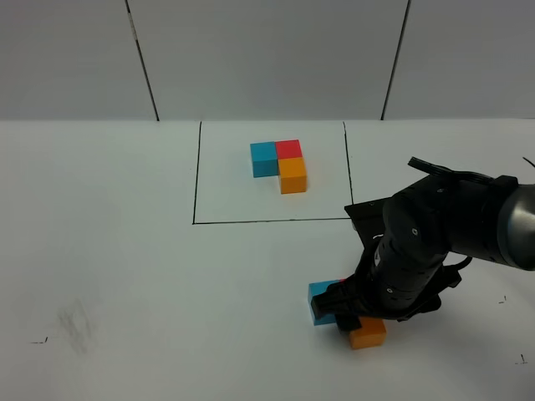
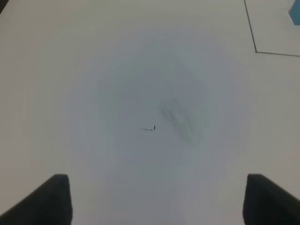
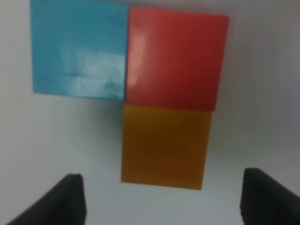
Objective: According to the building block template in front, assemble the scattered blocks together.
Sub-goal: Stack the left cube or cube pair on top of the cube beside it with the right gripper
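The building block template (image 1: 278, 164), an L of joined blue, red and orange cubes, sits inside a thin black drawn rectangle (image 1: 197, 175) at the back. Near the front, the scattered blocks lie pressed together in the same L: blue block (image 3: 78, 51), red block (image 3: 176, 58), orange block (image 3: 164, 145). My right gripper (image 3: 164, 187) hovers just above them, open, its fingers standing clear on either side of the orange block's near end. From the high camera the right arm covers the red block; blue (image 1: 320, 299) and orange (image 1: 369, 333) show. My left gripper (image 2: 157, 180) is open over bare table.
A faint grey smudge (image 1: 77, 322) and small pen marks (image 2: 150, 128) mark the white table at front left. The rectangle's corner (image 2: 256, 50) and a sliver of template blue (image 2: 295, 14) show in the left wrist view. A panelled wall closes the back.
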